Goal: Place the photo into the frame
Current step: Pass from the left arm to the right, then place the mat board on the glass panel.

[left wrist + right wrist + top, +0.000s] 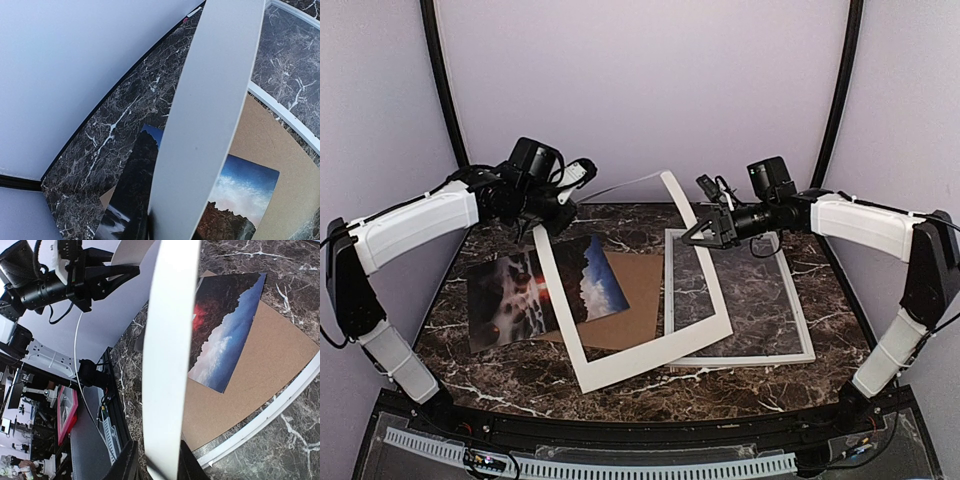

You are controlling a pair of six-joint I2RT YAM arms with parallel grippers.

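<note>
at the far left corner of the white mat board (640,365), the left gripper (548,208) hangs over the far left of the marble table (500,370); in the left wrist view the mat's strip runs straight out from between its fingers, which are slightly open around it. the mat is tilted, with its far edge raised in the air and its near corner down by the table.

below it, left of centre, the photo (510,295) lies flat and face up. its left part is on the bare table, and its right part rests on the brown backing board (635,290). the mat's left strip crosses above the photo, so the red sun shows left of the strip and the blue sky shows through the window. the photo lies wholly outside the frame, apart from it.

the right gripper (698,236) sits at the mat's right strip. in the right wrist view its dark fingers (125,462) stand close on either side of that strip, but i cannot tell whether they press it.

the frame (770,357) lies flat on the right of the table, with marble showing through it. its left border is just beside the backing board, and the mat's near right corner overlaps its near left part.
</note>
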